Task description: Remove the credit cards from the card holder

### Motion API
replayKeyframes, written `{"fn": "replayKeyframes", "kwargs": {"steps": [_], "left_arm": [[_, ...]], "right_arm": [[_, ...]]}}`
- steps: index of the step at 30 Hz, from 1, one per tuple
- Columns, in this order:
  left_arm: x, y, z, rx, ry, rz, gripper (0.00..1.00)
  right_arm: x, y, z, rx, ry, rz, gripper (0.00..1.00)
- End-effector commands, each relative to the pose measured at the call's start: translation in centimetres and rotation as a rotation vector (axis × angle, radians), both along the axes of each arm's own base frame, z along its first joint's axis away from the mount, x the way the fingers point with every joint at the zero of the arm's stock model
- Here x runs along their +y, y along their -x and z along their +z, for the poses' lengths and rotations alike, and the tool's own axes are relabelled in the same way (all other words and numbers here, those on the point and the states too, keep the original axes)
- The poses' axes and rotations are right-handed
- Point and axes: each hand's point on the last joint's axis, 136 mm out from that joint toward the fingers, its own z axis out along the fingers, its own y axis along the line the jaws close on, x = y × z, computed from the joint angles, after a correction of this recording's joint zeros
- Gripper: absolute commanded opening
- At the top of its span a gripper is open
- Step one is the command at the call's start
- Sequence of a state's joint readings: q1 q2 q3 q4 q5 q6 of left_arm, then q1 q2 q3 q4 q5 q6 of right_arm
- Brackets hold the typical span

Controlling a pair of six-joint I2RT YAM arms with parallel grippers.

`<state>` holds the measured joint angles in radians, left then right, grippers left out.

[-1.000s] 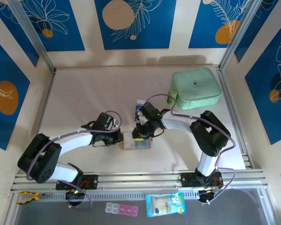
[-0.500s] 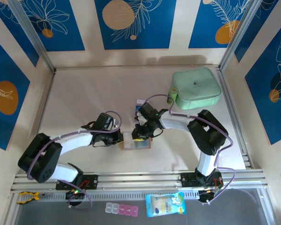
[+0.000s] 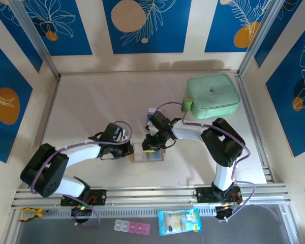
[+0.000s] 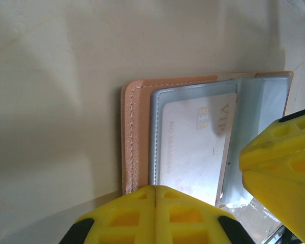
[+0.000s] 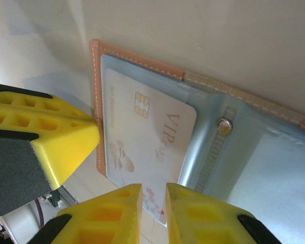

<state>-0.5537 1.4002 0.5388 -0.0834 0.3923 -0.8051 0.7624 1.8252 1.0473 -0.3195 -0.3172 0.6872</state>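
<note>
At the left, the left gripper (image 4: 156, 198) is seen with its two yellow fingers pressed fully together, their tips set down at the near edge of the small tan-brown leather bifold card holder (image 4: 132, 133), which is laid open and flat on the pale table (image 3: 91, 101) between the two arms. The holder appears to be pinned in place by them. Inside its grey pocket one pale, pinkish-white plastic credit card (image 4: 193, 145) with a gold chip and "VIP" print is lodged, wholly within the holder's outline. Further right, the right gripper (image 5: 153, 192) is poised over that card's lower end with its fingers a narrow slit apart; whether the card is nipped cannot be told. Over the last second this gripper has been shifted a little leftward across the holder, while the left gripper and the holder have been kept where they were. This is judged to be a repositioning for a pull or a slide, with the card not yet freed. Just beyond the right gripper one small blue-edged flat piece (image 3: 151, 110) is noted, possibly a card, too small to tell. At the far right one mint-green zip case (image 3: 213, 95) is left well apart. Counted: two arms, two grippers, one holder, one sure card.
</note>
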Motion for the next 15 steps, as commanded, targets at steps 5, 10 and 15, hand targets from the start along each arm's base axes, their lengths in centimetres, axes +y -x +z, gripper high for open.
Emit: {"fn": "replayKeyframes", "kwargs": {"steps": [5,10,15], "left_arm": [[-0.16,-0.29,-0.1,-0.001,0.02,-0.012,0.0],[-0.13,-0.06,-0.46,0.01,0.022,-0.013,0.0],[-0.04,0.07,-0.82,0.014,0.021,-0.009,0.0]], "right_arm": [[0.94,-0.07,-0.01,-0.007,-0.027,0.024,0.2],[1.08,-0.06,-0.3,-0.001,-0.033,0.023,0.2],[0.77,0.13,-0.73,0.003,-0.015,0.021,0.2]]}}
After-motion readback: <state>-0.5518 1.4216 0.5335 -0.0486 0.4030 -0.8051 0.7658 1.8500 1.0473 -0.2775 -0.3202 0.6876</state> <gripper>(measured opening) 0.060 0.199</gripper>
